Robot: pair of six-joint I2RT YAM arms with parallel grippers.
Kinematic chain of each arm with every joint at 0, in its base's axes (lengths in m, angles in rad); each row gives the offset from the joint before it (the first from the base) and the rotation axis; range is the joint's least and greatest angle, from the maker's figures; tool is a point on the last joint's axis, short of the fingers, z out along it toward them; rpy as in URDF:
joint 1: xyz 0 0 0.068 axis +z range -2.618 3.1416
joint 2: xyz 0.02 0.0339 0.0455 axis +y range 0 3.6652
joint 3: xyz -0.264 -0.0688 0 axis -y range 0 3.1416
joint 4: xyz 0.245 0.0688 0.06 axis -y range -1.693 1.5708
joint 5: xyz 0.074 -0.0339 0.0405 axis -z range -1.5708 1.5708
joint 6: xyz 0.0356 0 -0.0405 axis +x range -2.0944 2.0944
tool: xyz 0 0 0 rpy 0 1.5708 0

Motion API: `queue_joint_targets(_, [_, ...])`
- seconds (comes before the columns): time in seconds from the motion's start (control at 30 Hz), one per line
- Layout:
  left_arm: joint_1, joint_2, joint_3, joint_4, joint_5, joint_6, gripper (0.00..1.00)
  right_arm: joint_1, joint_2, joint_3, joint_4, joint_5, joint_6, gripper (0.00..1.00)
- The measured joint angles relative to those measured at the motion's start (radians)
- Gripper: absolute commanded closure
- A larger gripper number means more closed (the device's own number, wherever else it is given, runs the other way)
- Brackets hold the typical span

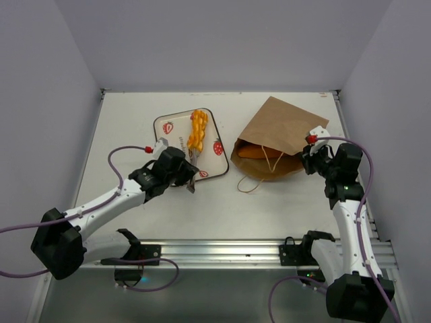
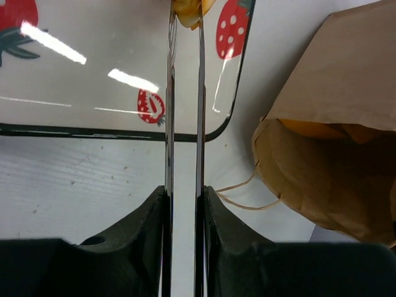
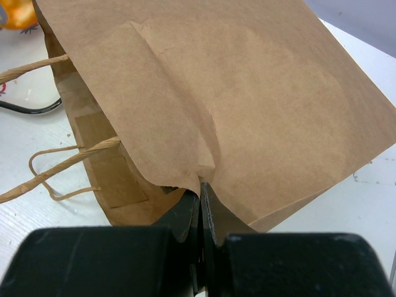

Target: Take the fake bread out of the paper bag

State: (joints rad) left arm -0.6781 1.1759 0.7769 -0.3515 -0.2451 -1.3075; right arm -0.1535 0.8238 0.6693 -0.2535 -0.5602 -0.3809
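A braided loaf of fake bread [image 1: 196, 131] is held in tongs over the strawberry tray [image 1: 168, 145]. My left gripper [image 1: 188, 176] is shut on silver metal tongs [image 2: 169, 124]. The tong tips sit on either side of the loaf's near end [image 2: 189, 9]. The brown paper bag [image 1: 279, 138] lies on its side, its mouth facing the arm bases. Another orange piece of fake bread [image 1: 252, 152] shows inside it, and also in the left wrist view [image 2: 309, 129]. My right gripper [image 3: 201, 189] is shut on the upper edge of the paper bag [image 3: 216, 80] and holds it up.
The bag's twisted loop handles [image 3: 55, 167] trail onto the table near its mouth. Grey walls enclose the table on the left, back and right. A metal rail [image 1: 222, 250] runs along the near edge between the arm bases.
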Motion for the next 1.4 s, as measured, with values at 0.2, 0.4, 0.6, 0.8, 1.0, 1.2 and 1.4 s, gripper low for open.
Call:
queue_joint_targets(0.2, [0.004, 0.002, -0.105, 0.055, 0.083, -0.062, 1.0, -0.002, 0.0, 0.0, 0.0, -0.002, 0.0, 1.0])
queue_joint_targets(0.4, [0.004, 0.002, -0.156, 0.138, 0.135, -0.1, 1.0, -0.005, 0.0, 0.0, 0.0, -0.003, 0.0, 1.0])
queue_joint_targets(0.6, [0.004, 0.002, -0.17, 0.183, 0.187, -0.107, 0.96, -0.005, 0.0, 0.0, 0.0, -0.003, 0.0, 1.0])
queue_joint_targets(0.8, [0.004, -0.005, -0.17, 0.21, 0.229, -0.106, 0.87, -0.005, 0.0, 0.0, 0.0, -0.005, 0.0, 1.0])
queue_joint_targets(1.0, [0.004, -0.008, -0.179, 0.23, 0.257, -0.107, 0.7, -0.008, 0.0, 0.0, 0.0, -0.007, 0.0, 1.0])
queue_joint_targets(1.2, [0.004, -0.011, -0.194, 0.238, 0.28, -0.119, 0.55, -0.011, 0.0, 0.0, 0.0, -0.007, 0.0, 1.0])
queue_joint_targets(1.4, [0.004, -0.032, -0.201, 0.244, 0.304, -0.122, 0.48, -0.011, 0.0, 0.0, 0.0, -0.007, 0.0, 1.0])
